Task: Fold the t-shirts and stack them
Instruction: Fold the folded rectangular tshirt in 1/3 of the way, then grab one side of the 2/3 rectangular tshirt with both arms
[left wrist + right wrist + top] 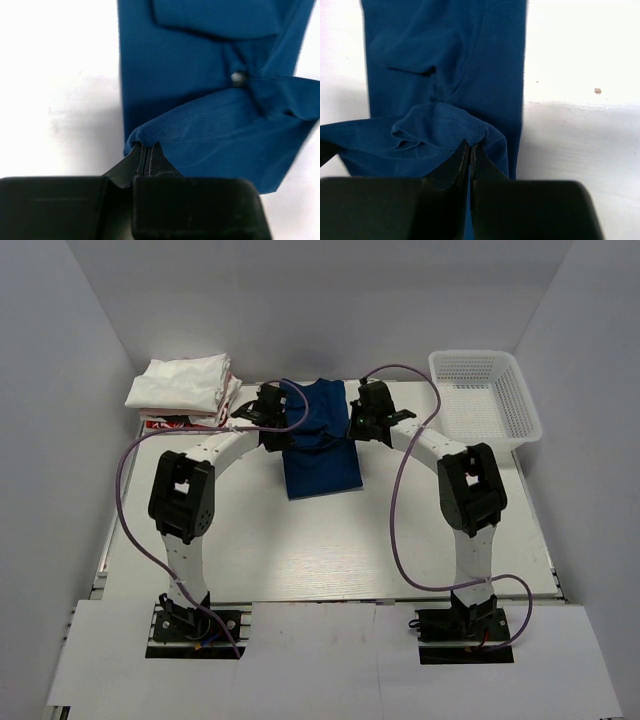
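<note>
left tool (pixel 145 154) and right tool (pixel 470 150) each clamp a lifted edge of the creased navy t-shirt (pixel 322 465)

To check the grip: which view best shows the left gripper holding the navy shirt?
Left wrist: the left gripper pinches the navy shirt hem, close up. Top external shows it small; right wrist misses it.

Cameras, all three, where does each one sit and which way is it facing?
Top external: above and behind the bases, looking down on the table; left arm and right arm show whole, basket far right.
Left wrist: on the left arm, looking along the left gripper, shut on a fold of the navy t-shirt.
Right wrist: on the right arm, along the right gripper, shut on the same shirt.
Shared: all three show that shirt.
</note>
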Robot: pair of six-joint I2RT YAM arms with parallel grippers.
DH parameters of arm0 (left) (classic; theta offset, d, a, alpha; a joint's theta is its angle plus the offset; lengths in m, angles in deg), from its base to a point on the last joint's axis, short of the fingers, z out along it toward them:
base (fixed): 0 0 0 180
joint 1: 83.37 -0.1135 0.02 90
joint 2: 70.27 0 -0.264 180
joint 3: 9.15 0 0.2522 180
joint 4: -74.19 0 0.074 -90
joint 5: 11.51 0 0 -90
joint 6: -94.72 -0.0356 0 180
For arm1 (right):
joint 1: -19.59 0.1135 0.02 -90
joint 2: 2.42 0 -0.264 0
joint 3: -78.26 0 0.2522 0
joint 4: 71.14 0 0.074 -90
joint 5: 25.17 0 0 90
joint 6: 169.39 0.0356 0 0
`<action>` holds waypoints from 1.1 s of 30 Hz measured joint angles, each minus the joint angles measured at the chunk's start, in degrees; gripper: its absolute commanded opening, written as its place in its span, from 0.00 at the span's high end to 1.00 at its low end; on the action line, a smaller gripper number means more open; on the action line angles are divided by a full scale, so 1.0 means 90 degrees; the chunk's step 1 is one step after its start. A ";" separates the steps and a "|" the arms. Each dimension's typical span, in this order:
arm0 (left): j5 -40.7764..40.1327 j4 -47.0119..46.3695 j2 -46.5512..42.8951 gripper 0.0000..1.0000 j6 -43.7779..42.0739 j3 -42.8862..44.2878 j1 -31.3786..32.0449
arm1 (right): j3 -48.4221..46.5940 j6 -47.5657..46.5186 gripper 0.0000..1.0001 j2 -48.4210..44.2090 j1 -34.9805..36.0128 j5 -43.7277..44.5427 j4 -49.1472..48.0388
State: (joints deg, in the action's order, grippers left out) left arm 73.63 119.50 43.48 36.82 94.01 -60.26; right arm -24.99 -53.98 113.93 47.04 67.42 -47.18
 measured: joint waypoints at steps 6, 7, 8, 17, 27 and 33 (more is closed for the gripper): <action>0.0029 -0.0313 0.0483 0.56 -0.0197 0.0340 -0.0029 | -0.0692 -0.0024 0.83 0.0746 -0.0049 0.0078 0.0124; -0.0015 -0.0296 0.0644 0.33 -0.0223 0.0503 -0.0032 | -0.0930 -0.0036 0.74 0.0891 -0.0051 0.0080 0.0221; -0.0058 -0.0262 0.0777 0.11 -0.0245 0.0661 -0.0039 | -0.1188 -0.0058 0.43 0.1030 -0.0053 0.0080 0.0340; -0.0236 -0.0165 0.0372 0.00 -0.0323 0.0427 -0.0172 | -0.0510 -0.0199 0.10 0.0425 -0.0039 -0.0267 0.0170; 0.0333 -0.0809 -0.2535 0.00 -0.0032 -0.2725 -0.0078 | 0.2361 0.0044 0.10 -0.1321 0.0214 -0.1003 -0.0823; 0.1625 -0.1566 -0.2324 0.00 0.0182 -0.3920 0.0160 | 0.3453 0.0189 0.10 -0.1853 0.0155 -0.0804 -0.0967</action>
State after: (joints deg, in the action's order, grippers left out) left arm 88.25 105.40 22.56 38.46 58.74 -58.82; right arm 6.09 -52.28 97.25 48.43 60.18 -55.88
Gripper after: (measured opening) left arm 0.995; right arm 0.902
